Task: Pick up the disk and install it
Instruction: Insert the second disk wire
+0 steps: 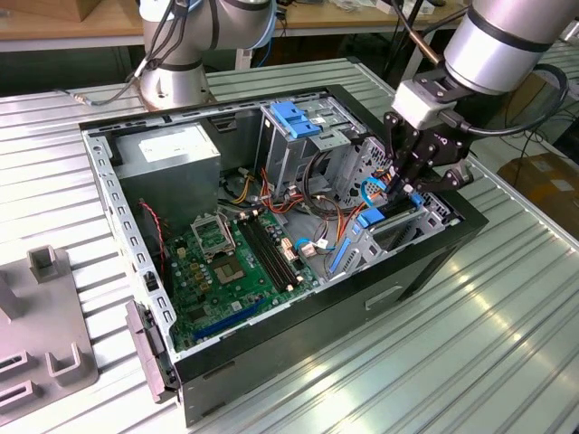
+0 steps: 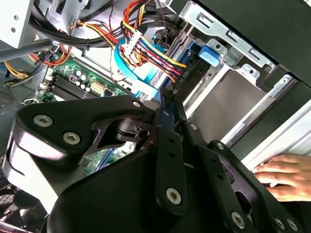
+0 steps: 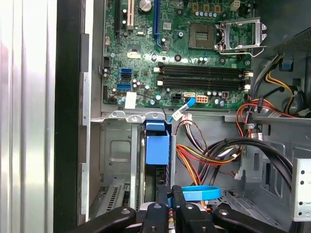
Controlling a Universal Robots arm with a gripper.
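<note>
My gripper [image 1: 404, 183] hangs inside the open case [image 1: 425, 262], at the exterior view's right end, over the drive bay [image 1: 398, 228]. The fingers [image 3: 163, 206] are pressed together on the disk [image 3: 158, 179], which stands on edge in the bay slot with its blue rail [image 3: 157, 143] on the side away from my gripper in the first wrist view. In the second wrist view the same fingers [image 2: 167, 133] clamp the disk's dark edge [image 2: 190, 68], with its blue tab [image 2: 211, 52] just beyond, next to the bay's metal wall.

A blue cable [image 3: 200, 192] loops just beside the fingers, and a bundle of red, yellow and orange wires [image 2: 153, 51] runs close by the disk. The motherboard [image 1: 231, 262] lies on the case floor toward the exterior view's left of the bay. The grey power supply [image 1: 172, 158] sits in the far left corner, and the drive cage [image 1: 303, 131] with its blue top stands in the far middle.

A person's hand [image 2: 285, 177] rests on the ribbed table [image 1: 470, 353] just outside the case wall.
</note>
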